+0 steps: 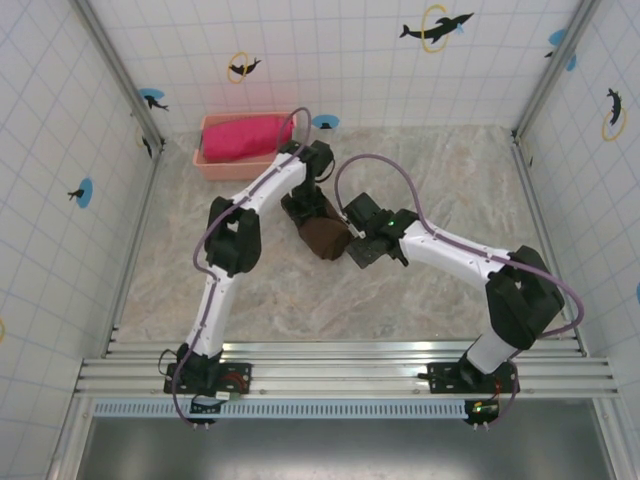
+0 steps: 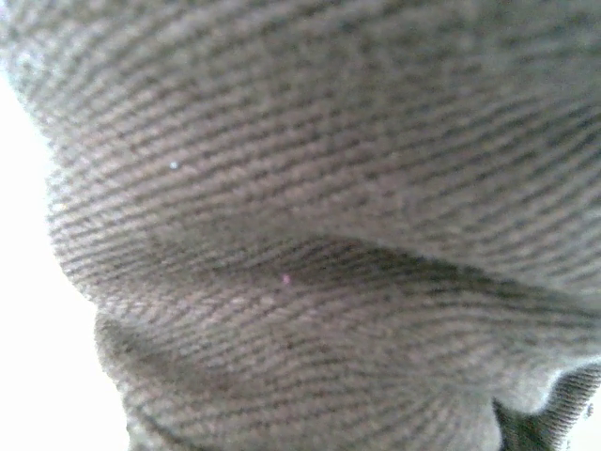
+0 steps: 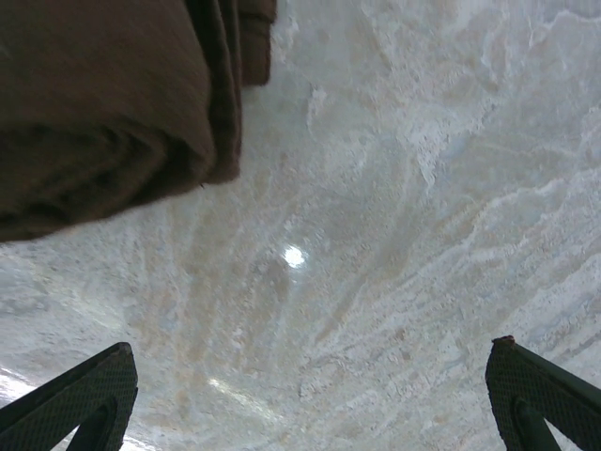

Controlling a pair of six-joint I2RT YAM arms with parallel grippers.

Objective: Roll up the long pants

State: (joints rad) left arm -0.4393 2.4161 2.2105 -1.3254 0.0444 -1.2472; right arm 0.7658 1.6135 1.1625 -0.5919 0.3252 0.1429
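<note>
Tiled walls with dolphin stickers close in a marble-patterned table [image 1: 460, 180]. Near its middle, a little toward the far edge, the long pants [image 1: 322, 235] are held as one short, thick brown bundle. We judge the rolling all but done. No leg trails across the table, and from the right wrist we see curled layers of cloth at the bundle's end, held up off the surface.

The right gripper [image 1: 352, 243] sits just beside the bundle's right side, jaws wide apart with bare table between them, holding nothing. The left gripper [image 1: 303, 203] is at the bundle's far end, and in the left wrist view the brown weave is pressed up close. We cannot tell whether its jaws pinch the cloth or merely lie against it.

What comes next is for the right gripper to close on the bundle, then for the left to come away. A pink cloth [image 1: 240, 137] lies in a basket [image 1: 206, 160] at the far left corner, well apart from the bundle.
</note>
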